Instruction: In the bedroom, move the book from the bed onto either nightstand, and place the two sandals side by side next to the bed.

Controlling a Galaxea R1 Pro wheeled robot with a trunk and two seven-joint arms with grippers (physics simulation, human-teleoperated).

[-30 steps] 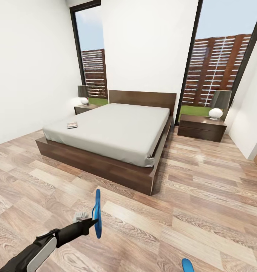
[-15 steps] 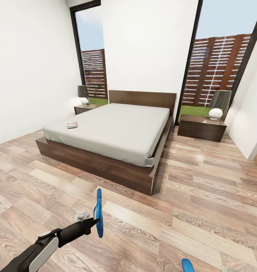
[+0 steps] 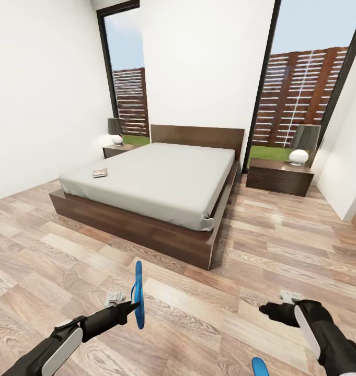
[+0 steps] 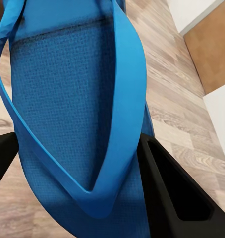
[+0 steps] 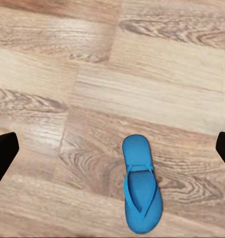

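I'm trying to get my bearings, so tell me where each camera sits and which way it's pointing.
Head view: up on the robot's head, facing forward and down at the bed and floor; both arms show.
Left wrist view: near the left tool, looking along its fingers at the held sandal.
Right wrist view: near the right tool, looking down at the floor sandal.
Shared: head and left wrist views both show the held sandal.

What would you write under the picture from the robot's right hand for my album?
Open right hand hovering above a bright blue flat flip-flop lying on the grey-brown wood-plank floor.

open floor (image 3: 282, 250) around bed (image 3: 162, 183); nightstand (image 3: 278, 176) reachable beside it.
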